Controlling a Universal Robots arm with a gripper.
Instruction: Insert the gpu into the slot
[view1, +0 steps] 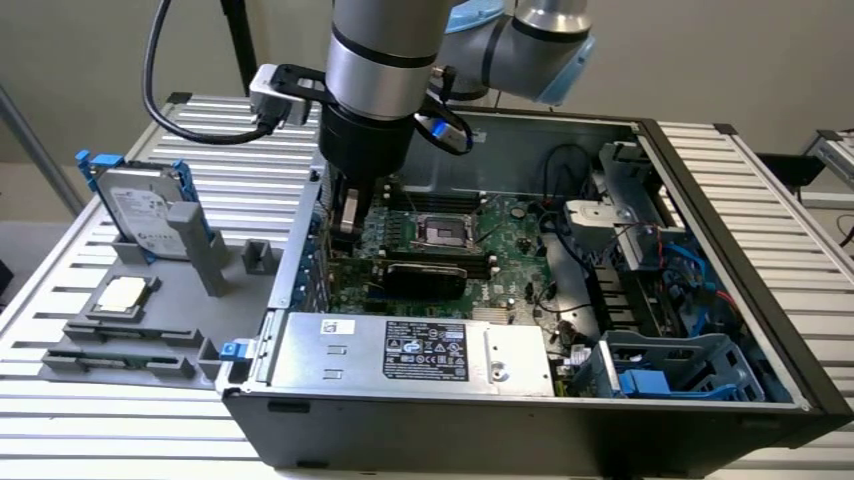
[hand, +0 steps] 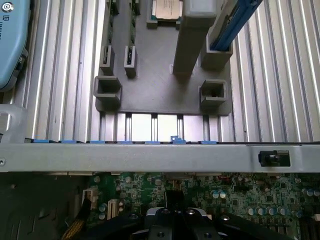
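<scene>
The gpu (view1: 424, 272), a thin card with a black heatsink face, stands on edge on the green motherboard (view1: 501, 250) inside the open computer case. My gripper (view1: 350, 228) reaches down into the case just to the exterior view's left of the card's end, close to the case wall. I cannot tell whether it touches the card. The blue slot is hidden, presumably under the card. In the wrist view the gripper's black body (hand: 172, 215) hangs over the motherboard (hand: 240, 195), next to the metal case wall (hand: 150, 157).
Outside the case on the exterior view's left, a grey fixture (view1: 134, 345) holds a hard drive with blue rails (view1: 140, 210) and a processor (view1: 123, 293). Inside are the silver processor socket (view1: 441, 232), a power supply (view1: 414, 350), cables and a blue drive cage (view1: 667, 370).
</scene>
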